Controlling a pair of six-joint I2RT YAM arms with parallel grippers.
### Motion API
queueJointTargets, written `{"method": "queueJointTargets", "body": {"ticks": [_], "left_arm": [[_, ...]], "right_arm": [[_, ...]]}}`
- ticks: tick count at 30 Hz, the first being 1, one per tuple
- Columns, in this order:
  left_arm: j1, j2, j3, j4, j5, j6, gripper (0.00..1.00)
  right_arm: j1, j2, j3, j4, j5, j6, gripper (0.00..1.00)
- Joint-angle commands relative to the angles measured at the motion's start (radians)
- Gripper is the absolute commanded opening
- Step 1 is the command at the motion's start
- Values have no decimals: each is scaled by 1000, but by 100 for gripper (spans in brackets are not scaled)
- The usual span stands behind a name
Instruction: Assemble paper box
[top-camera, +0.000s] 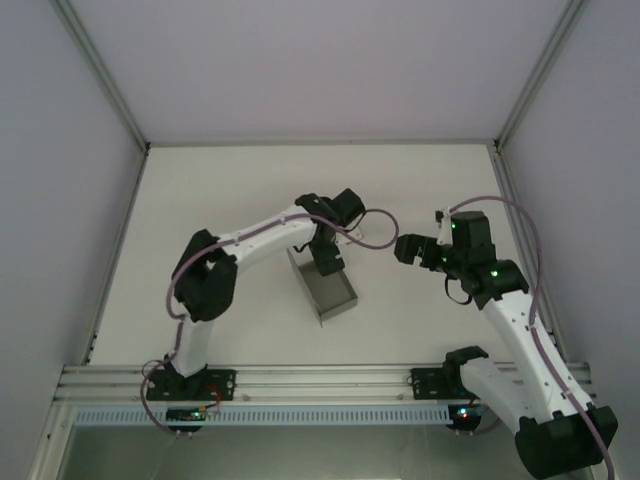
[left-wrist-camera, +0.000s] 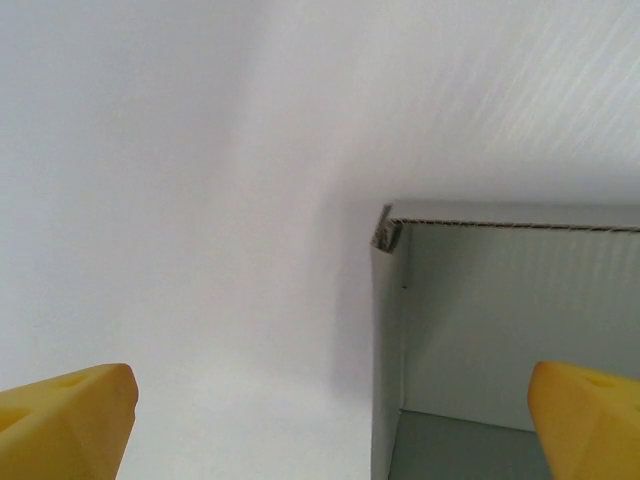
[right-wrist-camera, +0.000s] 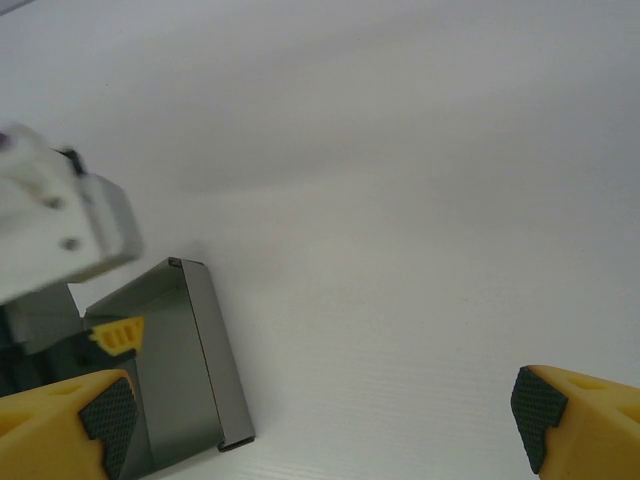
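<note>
Both sets of jaws stand wide open and hold nothing.

Top view: the paper box, a shallow grey tray with its walls up, sits on the white table near the middle, a little toward the left arm. The left gripper points down at the box's far end. The right gripper hangs off to the right, apart from the box and aimed toward it.

Left wrist view: the left gripper shows its two yellow fingertips at the bottom corners. One upright side wall of the paper box stands between them, nearer the right-hand tip. That wall's top corner looks slightly crumpled.

Right wrist view: the right gripper has bare table and part of the paper box between its padded tips. The paper box lies at lower left, with the left gripper's yellow fingertip over it.

I judge the step in hand to be seating or squaring that side wall. To do it well I would centre the wall between the left fingers, close gently, and keep the thin card from buckling. I would bring the right gripper in to steady the near end. I see nothing in the way.
</note>
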Motion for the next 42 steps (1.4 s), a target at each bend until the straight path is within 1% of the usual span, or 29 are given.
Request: {"method": "queueJointTargets", "body": {"ticks": [1,5,6,8,10,12,13,15,17,19,21,22,25,27,31,33,36,38,40,42], "left_arm": [[15,-110,24,65,29,-8,99],[69,-185,22,127,9,-93,99],[95,-202,20,136,7,-128,99],[148,-231,18,146,-31,-225,99],[219,-270,3,137,-48,-344,99],[305,-334,-55,141,-19,-452,99],[349,-370,-102,159,5,-496,99],[436,-454,-219,203,52,-565,99],[496,-529,-325,221,60,-619,99],[548,-604,-428,228,70,-650,99],[582,-674,-523,238,79,-672,99],[593,-706,-563,244,81,-676,99],[620,-786,-660,239,70,-706,99],[633,-825,-698,230,71,-714,99],[644,-874,-738,218,64,-711,99],[647,-885,-746,216,58,-711,99],[648,-882,-742,214,56,-714,99],[648,-876,-738,216,53,-714,100],[649,-867,-736,221,58,-710,99],[649,-853,-725,216,62,-704,99]], "right_arm": [[-7,-14,9,22,-26,-19,99],[-6,3,24,35,-32,-49,100],[-4,13,28,68,-42,-63,99],[6,42,36,99,-93,-104,99],[48,100,50,130,-148,-191,99],[129,197,90,119,-147,-318,99],[175,258,125,96,-119,-388,99],[286,415,228,25,-48,-582,99],[356,551,304,-18,-19,-756,99],[378,670,348,-35,-49,-918,100],[376,771,428,-33,-122,-1052,99],[376,819,460,-34,-134,-1110,99],[405,975,603,-115,-136,-1220,99],[412,1069,698,-179,-148,-1249,99],[420,1178,771,-145,-147,-1255,95],[428,1223,819,-168,-152,-1256,91],[435,1285,879,-219,-153,-1250,79],[436,1304,889,-215,-156,-1219,67],[432,1310,883,-195,-158,-1181,58],[427,1310,877,-170,-132,-1121,46]]}}
